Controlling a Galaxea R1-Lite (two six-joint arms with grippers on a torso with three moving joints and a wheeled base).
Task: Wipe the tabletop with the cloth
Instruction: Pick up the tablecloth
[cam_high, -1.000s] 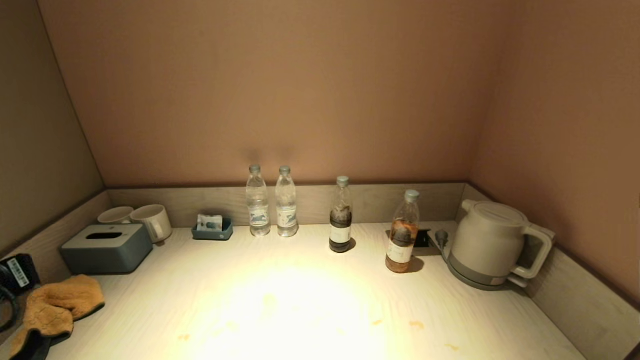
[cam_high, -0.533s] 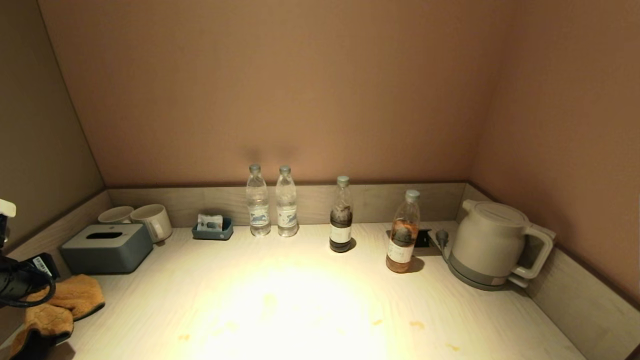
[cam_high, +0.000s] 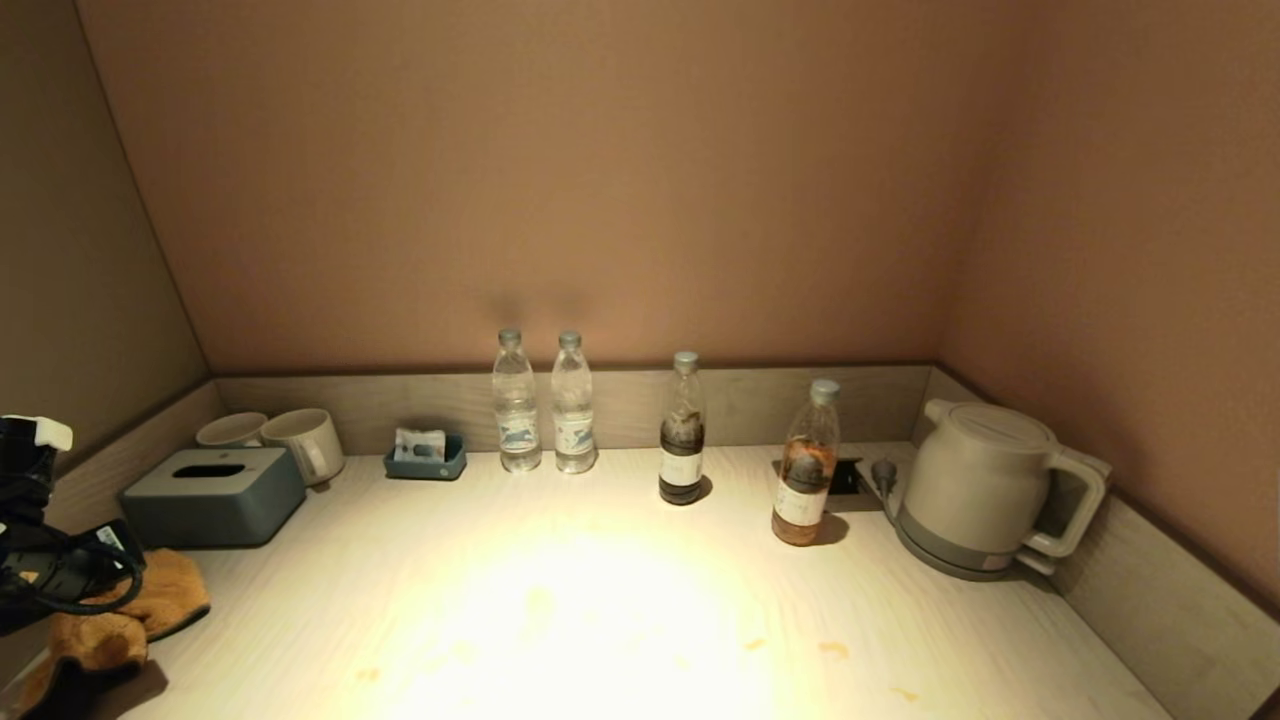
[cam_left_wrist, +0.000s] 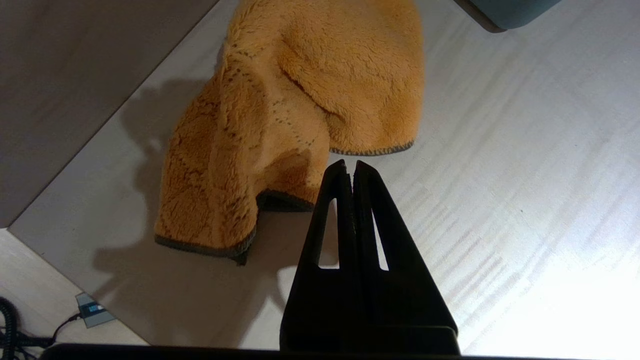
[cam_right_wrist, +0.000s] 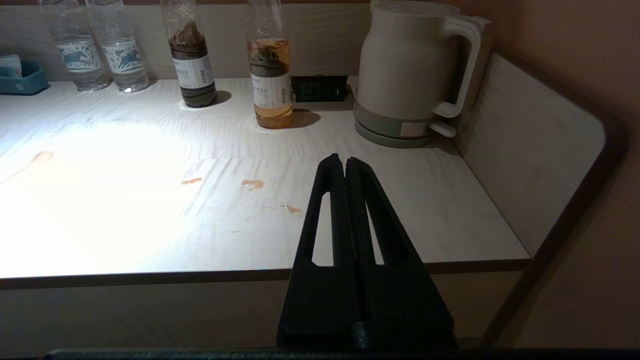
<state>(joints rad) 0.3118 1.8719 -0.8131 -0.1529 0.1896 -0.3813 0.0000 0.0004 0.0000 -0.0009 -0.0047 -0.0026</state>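
The orange-yellow cloth (cam_high: 165, 595) lies crumpled on the pale wood-grain tabletop (cam_high: 620, 580) at the near left corner, just in front of the tissue box. In the left wrist view the cloth (cam_left_wrist: 300, 100) shows its dark grey edging. My left gripper (cam_left_wrist: 350, 165) is shut and empty. It hovers above the bare tabletop right at the cloth's near edge, not touching it. Small orange stains (cam_high: 833, 649) dot the near middle and right of the tabletop. My right gripper (cam_right_wrist: 346, 159) is shut and empty, held off the table's front edge at the right.
A grey-blue tissue box (cam_high: 215, 495), two mugs (cam_high: 305, 440) and a small blue tray (cam_high: 425, 462) stand at the back left. Two water bottles (cam_high: 545, 405), two tea bottles (cam_high: 683, 430) and a kettle (cam_high: 985, 485) line the back. A low rim (cam_high: 1150, 590) borders the sides.
My left arm has come down and moved in from the left edge, now covering part of the cloth in the head view. The cloth has not moved.
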